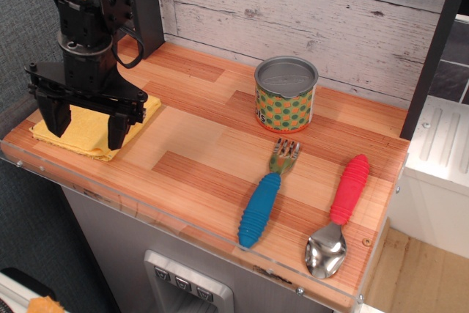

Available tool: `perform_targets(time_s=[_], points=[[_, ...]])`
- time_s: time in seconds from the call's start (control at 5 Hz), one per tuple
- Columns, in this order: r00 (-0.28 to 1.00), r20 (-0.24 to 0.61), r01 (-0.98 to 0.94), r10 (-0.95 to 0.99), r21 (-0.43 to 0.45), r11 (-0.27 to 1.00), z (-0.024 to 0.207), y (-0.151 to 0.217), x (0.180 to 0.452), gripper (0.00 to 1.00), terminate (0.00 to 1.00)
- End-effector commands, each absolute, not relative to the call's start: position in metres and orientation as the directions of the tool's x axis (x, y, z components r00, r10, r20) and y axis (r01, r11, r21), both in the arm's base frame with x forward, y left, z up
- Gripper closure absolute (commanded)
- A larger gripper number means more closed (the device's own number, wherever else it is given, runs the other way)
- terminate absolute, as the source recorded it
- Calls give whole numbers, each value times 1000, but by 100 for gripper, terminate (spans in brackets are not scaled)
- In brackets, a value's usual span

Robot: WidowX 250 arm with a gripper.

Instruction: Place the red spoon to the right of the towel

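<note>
The red spoon (339,210) lies near the table's right front edge, its red ribbed handle toward the back and its silver bowl toward the front. The yellow towel (86,135) lies folded at the far left of the table. My gripper (82,124) hangs over the towel with its black fingers spread apart and nothing between them. It partly hides the towel. The spoon is far to the right of the gripper.
A blue-handled fork (266,194) lies left of the spoon. A metal can (286,94) with a green and orange dotted label stands behind the fork. A wooden plank wall backs the table (198,144). A clear lip runs along the front edge.
</note>
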State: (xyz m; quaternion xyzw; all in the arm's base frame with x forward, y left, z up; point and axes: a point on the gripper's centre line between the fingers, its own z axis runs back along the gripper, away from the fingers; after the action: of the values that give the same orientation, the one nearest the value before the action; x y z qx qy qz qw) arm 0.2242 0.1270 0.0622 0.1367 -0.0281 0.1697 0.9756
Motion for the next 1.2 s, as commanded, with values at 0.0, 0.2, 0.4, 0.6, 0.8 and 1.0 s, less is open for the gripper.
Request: perform_targets(time_s=[0.0,0.2,0.4,0.6,0.8,1.0], points=[[941,101,-339,323,257,905,62,127,224,0,0],[948,91,-319,306,235,918,70,118,230,0,0],[956,92,-291,277,208,934,81,103,236,0,0],[966,106,-251,236,167,953,92,68,242,0,0],[973,99,-220,207,144,965,93,33,245,0,0],[981,79,-186,179,87,979,91,1,247,0,0]])
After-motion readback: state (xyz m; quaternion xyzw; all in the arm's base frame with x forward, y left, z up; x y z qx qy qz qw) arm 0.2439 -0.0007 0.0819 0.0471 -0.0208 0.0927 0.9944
